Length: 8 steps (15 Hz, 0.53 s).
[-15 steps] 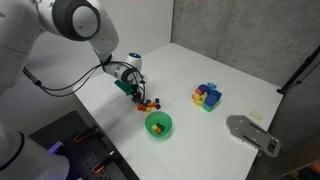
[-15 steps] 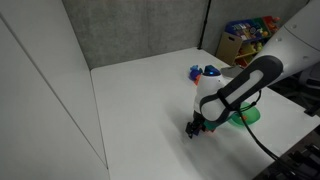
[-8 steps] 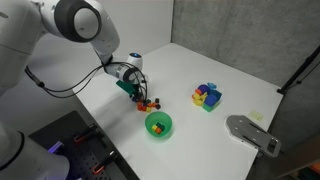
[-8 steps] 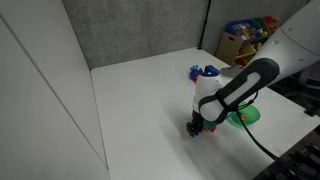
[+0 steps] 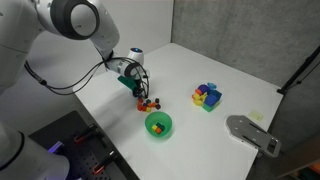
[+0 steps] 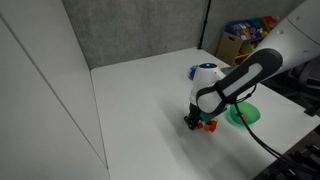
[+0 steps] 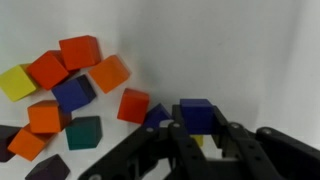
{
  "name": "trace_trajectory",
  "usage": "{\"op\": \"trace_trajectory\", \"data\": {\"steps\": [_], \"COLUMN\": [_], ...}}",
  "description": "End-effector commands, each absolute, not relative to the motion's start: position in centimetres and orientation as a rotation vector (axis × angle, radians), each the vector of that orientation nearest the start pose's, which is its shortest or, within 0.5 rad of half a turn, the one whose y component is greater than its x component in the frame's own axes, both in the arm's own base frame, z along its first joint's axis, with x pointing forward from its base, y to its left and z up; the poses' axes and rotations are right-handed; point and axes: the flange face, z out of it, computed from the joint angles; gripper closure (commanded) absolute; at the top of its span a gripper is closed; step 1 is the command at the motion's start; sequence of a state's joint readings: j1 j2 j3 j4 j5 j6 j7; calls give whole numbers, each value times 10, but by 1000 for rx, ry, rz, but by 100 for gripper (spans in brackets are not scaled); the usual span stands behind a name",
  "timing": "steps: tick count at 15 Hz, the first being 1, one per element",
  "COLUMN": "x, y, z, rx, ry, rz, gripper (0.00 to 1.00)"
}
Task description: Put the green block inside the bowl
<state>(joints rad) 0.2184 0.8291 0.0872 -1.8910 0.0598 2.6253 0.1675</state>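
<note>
Jaws set apart in the wrist view, with a dark blue block [image 7: 196,113] right at the gap between the two dark fingers [image 7: 178,138]. Pinched, not just lying ahead of the tips. Sliver of yellow lower in the same gap. Gripper [image 7: 205,142] at the bottom edge of that view, low over the white table [image 7: 250,50].

Green block [image 7: 85,132] flat on the table, off to the left of the gripper in the wrist view, outside the fingers and untouched. Just beside it: orange block [image 7: 45,116] to its left, purple-blue block [image 7: 72,94] above, red block [image 7: 133,104] between it and the dark blue one. Further up and left: yellow block [image 7: 15,82], two reddish ones and another orange one. Loose group, some touching.

In both exterior views, gripper down at the block cluster [image 5: 149,102] with the arm reaching over the table. Colours too small to sort there; green block not separable.

Bowl [image 5: 170,123] upright on the table near the cluster, apart from the gripper. A few small coloured blocks inside. Partly hidden behind the forearm in an exterior view [image 6: 247,115].

Pile of blue, yellow and purple toys [image 5: 207,96] well apart from the cluster, further along the table. Grey flat device [image 5: 252,133] at the table's corner.
</note>
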Motion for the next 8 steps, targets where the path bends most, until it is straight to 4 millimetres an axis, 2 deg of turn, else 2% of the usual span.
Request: {"op": "trace_trajectory", "data": {"steps": [1,5,8], "x": [586,594,595], "y": [171,143,107], "z": [97,130,150], "rx": [-3079,-3119,-3158], "ry": [-104,-48,17], "rz": [168,194,187], "gripper": [91,91,91]}}
